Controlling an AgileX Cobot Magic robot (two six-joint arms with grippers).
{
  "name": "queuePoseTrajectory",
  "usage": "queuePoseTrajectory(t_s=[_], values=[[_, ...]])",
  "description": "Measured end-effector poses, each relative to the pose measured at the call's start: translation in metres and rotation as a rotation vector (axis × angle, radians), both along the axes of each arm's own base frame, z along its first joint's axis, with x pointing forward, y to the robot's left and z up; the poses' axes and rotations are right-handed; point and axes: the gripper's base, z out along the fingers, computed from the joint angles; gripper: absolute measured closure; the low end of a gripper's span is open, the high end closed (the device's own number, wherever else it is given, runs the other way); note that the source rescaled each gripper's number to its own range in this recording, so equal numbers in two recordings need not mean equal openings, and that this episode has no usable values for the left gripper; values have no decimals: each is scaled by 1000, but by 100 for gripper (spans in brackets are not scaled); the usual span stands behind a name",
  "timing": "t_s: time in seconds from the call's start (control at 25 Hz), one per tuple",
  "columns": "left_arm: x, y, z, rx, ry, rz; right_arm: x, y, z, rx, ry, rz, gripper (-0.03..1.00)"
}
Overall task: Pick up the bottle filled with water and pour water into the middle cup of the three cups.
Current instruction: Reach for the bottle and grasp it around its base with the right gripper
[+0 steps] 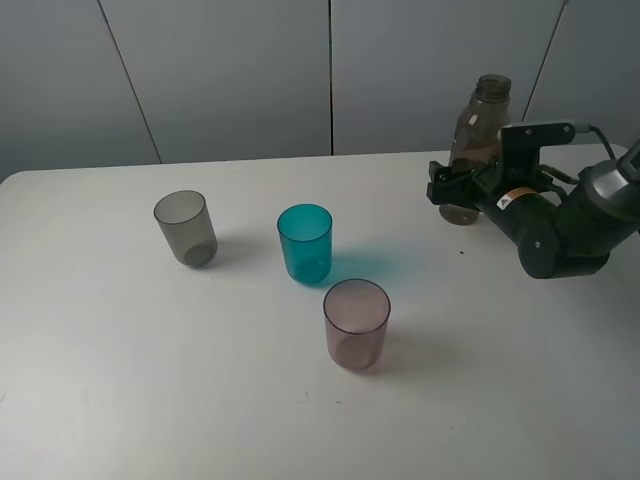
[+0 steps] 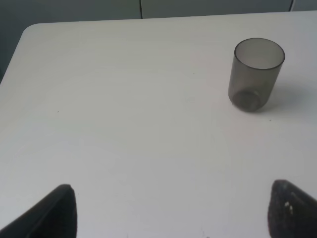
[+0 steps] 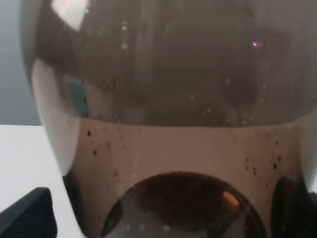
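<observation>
White table (image 1: 100, 400), matte surface, grey panelled wall (image 1: 230, 70) behind it

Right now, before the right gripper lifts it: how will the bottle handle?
The bottle is tall for its base, so a high push would probably tip it. It should have water in it, so expect weight and slosh. Its smooth curved wall may slip in the right gripper.

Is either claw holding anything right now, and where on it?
The left claw holds nothing. The right claw straddles the bottle low on its body; it is not gripped yet.
</observation>
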Motion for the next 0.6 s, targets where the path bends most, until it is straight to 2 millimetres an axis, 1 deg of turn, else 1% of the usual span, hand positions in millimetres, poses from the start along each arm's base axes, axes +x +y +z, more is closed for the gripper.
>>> queuePoseTrajectory(t_s=[0.36, 0.6], values=[[0, 0, 0, 0, 0, 0, 5, -3, 2, -9, -16, -7, -3], [0, 0, 0, 0, 0, 0, 4, -3, -8, -12, 1, -2, -3]])
